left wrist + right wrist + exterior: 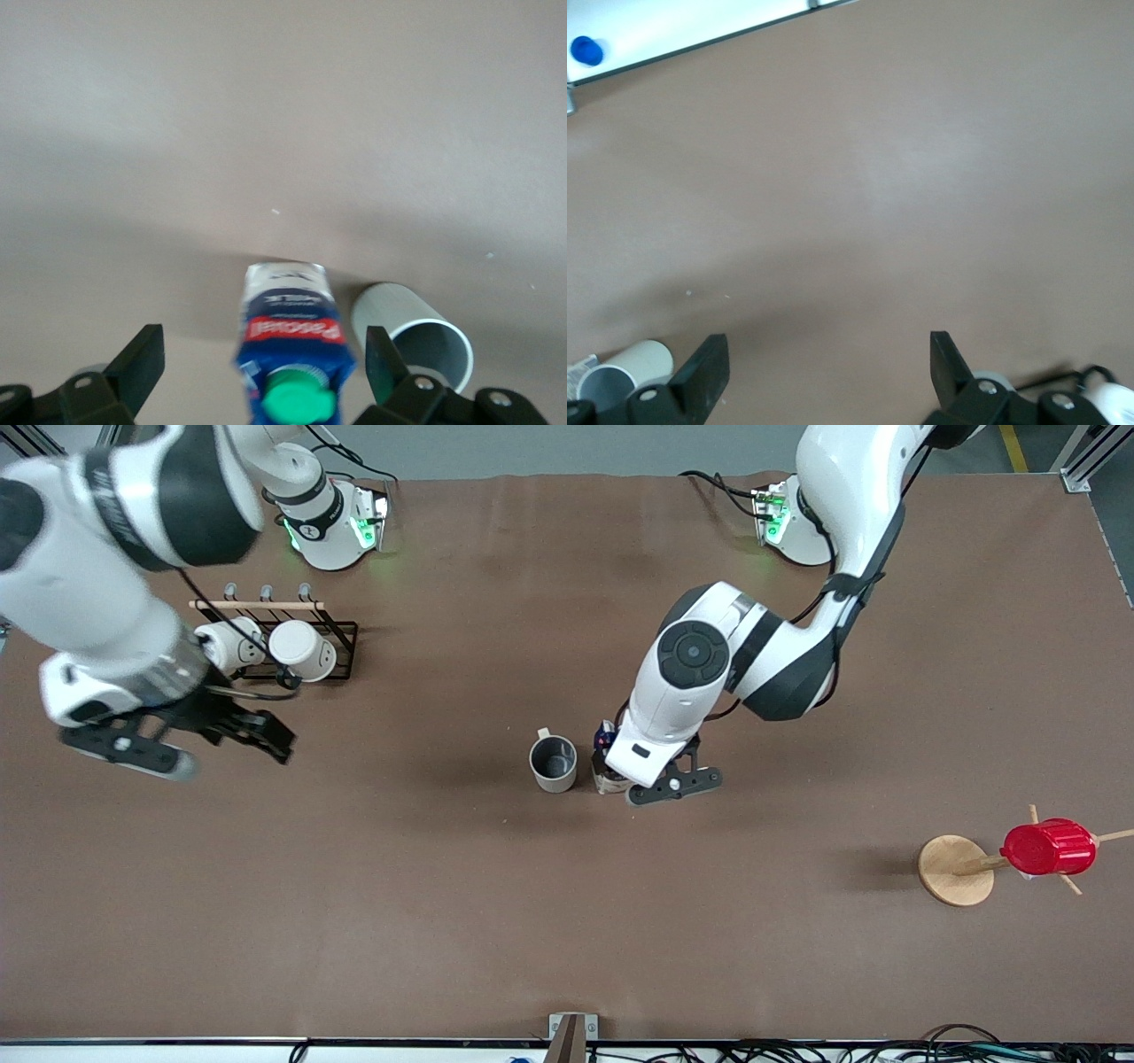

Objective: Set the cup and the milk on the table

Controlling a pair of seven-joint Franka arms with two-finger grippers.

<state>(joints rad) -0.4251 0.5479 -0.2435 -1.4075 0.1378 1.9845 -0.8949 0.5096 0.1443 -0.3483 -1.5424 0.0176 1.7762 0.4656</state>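
Observation:
The off-white cup [553, 763] stands upright on the brown table [443, 886] near its middle, grey inside showing. Right beside it, toward the left arm's end, stands the milk [605, 746], largely covered by the left arm's hand. In the left wrist view the milk [291, 341] shows its blue top, red label and green cap. My left gripper [263, 359] is open above it. The cup [416, 332] lies just outside one finger. My right gripper [266, 737] hangs open and empty over the table toward the right arm's end.
A black wire rack [341, 646] with two white mugs [301, 649] sits next to the right gripper, closer to the robots' bases. A wooden mug stand [955, 870] carrying a red ribbed cup [1050, 848] stands toward the left arm's end.

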